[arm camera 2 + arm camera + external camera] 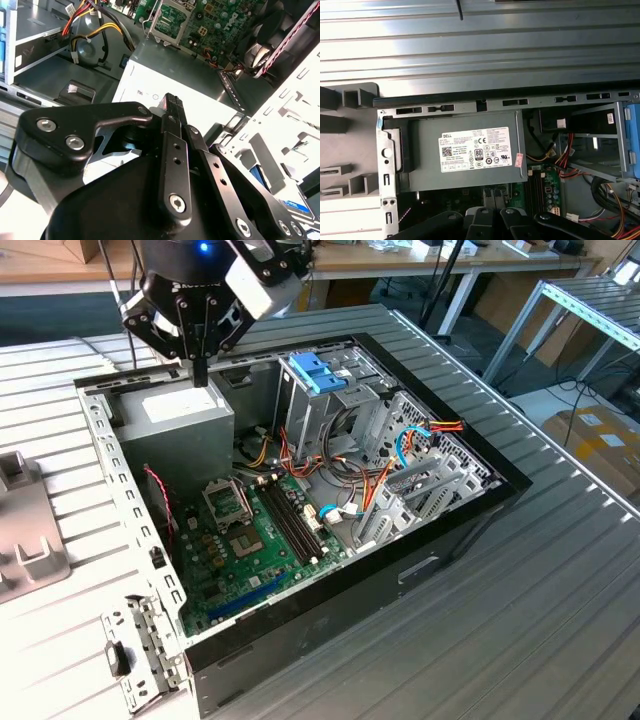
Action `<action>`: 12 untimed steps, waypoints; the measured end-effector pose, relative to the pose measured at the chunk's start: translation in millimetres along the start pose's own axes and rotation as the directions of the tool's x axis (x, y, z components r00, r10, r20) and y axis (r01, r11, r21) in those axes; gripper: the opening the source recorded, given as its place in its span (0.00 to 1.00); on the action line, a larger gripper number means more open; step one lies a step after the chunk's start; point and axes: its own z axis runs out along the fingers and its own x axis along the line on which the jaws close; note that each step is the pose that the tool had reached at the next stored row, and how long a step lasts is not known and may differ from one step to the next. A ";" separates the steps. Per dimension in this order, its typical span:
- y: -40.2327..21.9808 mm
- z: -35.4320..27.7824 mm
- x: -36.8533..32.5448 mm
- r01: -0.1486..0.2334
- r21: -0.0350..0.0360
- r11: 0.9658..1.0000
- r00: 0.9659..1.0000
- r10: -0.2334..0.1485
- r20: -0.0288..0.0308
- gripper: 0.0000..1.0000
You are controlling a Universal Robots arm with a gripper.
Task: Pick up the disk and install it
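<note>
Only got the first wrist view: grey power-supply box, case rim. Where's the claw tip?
Observer: Exterior view: the claw hangs over the power-supply box, at the corner of the case on the exterior view's left.
Operator: Holding anything?
Observer: No; in the second wrist view its fingers are shut together, nothing between.
Operator: What's on the drive cage?
Observer: Exterior view: a pale blue latch with two raised tabs sits on top.

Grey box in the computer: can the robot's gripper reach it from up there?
Probably yes. The gripper hangs right above the grey power-supply box. The computer case lies open with its side off, and nothing sits between them.
</note>
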 end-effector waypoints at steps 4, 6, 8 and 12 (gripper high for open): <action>-0.1 0.0 0.7 0.000 0.000 1.000 1.000 0.000 0.000 0.11; -0.1 0.0 1.1 0.000 0.000 1.000 1.000 0.000 0.000 0.11; -0.1 0.0 1.5 0.000 0.000 1.000 1.000 0.000 0.000 0.11; -0.2 -0.1 2.4 0.000 0.000 1.000 1.000 0.000 0.000 0.11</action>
